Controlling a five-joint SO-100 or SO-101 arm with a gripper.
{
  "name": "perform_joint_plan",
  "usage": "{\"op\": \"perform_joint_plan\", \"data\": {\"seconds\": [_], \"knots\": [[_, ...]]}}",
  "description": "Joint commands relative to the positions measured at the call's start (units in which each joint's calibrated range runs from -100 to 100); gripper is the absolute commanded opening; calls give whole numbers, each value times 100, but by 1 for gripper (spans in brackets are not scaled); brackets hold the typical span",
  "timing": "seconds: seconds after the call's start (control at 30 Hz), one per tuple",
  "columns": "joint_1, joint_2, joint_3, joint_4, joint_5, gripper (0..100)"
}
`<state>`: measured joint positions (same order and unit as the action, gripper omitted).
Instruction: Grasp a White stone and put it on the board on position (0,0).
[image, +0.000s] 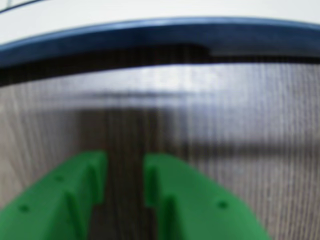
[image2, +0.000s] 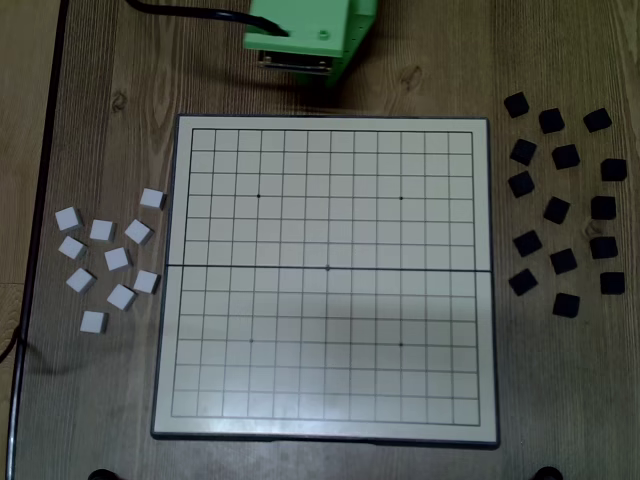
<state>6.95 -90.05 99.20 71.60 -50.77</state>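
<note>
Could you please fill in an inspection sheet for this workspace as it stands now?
Surface: dark wood-grain table.
Job's things: board centred in the fixed view, no stones on it; ten white stones loose to its left.
Clutter: black stones scattered to its right.
Grippers: green gripper open, empty, over bare table near the board's rim.
Cables: black cable at the green gripper.
Surroundings: nothing seen.

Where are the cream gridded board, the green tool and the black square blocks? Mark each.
Cream gridded board (image2: 430, 330): fixed view, bare cell.
Green tool (image: 125, 172): wrist view, gap between fingertips.
Black square blocks (image2: 557, 211): fixed view, one block's top.
</note>
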Motion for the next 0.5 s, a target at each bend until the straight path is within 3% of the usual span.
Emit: {"op": "perform_joint_plan", "data": {"seconds": [0.0, 0.17, 0.47], "knots": [[493, 115, 71, 393, -117, 6], [993, 446, 42, 285, -239, 6], [2086, 3074, -1572, -277, 156, 6]]}}
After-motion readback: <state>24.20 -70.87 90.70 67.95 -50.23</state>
